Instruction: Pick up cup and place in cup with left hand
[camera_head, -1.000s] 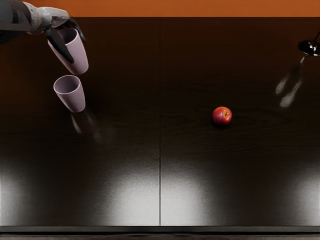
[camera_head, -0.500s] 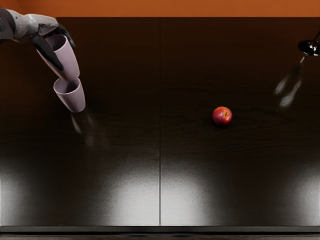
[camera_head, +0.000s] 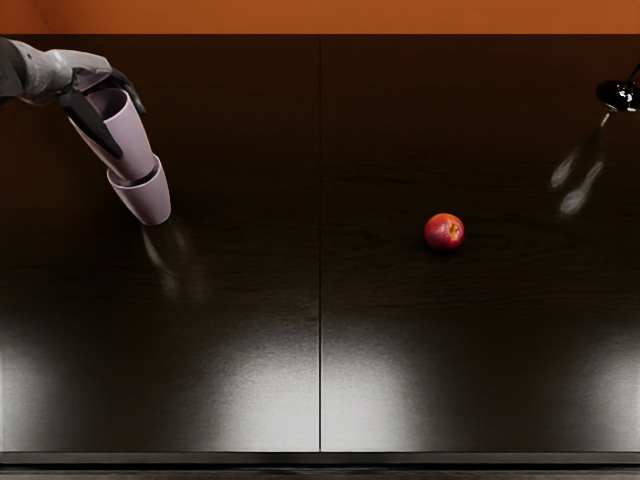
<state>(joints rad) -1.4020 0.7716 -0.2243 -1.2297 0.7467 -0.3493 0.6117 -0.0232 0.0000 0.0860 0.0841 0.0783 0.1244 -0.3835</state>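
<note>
At the upper left of the head view, my left hand (camera_head: 108, 118) is shut on a pale purple cup (camera_head: 130, 145), its dark fingers around the cup's sides near the rim. The held cup's bottom end is inside the mouth of a second, matching cup (camera_head: 147, 200) that stands on the table (camera_head: 250, 250). The standing cup's front wall hides the lowest part of the held one. My right hand is out of view.
A red apple (camera_head: 444, 232) sits right of the table's centre seam. A dark, glossy round base (camera_head: 620, 96) is cut off by the right edge. The table's near edge runs along the bottom.
My left hand has carried its cup left and downward in the picture, from above the standing cup to partly inside its mouth. The standing cup and the apple have stayed put.
</note>
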